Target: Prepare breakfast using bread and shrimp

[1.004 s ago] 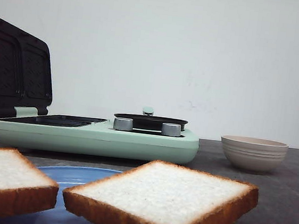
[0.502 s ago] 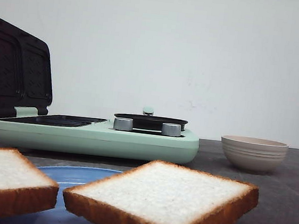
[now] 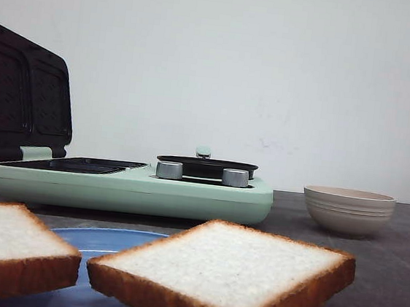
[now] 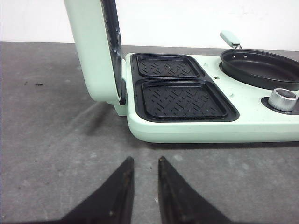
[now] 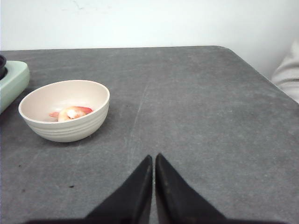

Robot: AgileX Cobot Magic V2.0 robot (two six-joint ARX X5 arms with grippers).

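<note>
Two slices of white bread with brown crust lie on a blue plate (image 3: pixel 108 240) close to the front camera, one at the left (image 3: pixel 5 239) and one in the middle (image 3: pixel 226 269). The shrimp (image 5: pixel 72 112) are orange-pink and whitish pieces inside a beige ribbed bowl (image 5: pixel 70 123), which also shows in the front view (image 3: pixel 348 210). My left gripper (image 4: pixel 144 161) is empty with its jaws a little apart, over bare table in front of the sandwich maker (image 4: pixel 196 126). My right gripper (image 5: pixel 153 157) is shut and empty, near the bowl. Neither gripper shows in the front view.
The mint-green sandwich maker (image 3: pixel 135 190) stands with its lid (image 3: pixel 20 94) raised, two black grill plates (image 4: pixel 182 98) bare. A black pan (image 4: pixel 261 70) sits on its right half behind silver knobs (image 4: pixel 282 98). The grey table's edge (image 5: pixel 261 74) runs beside my right gripper.
</note>
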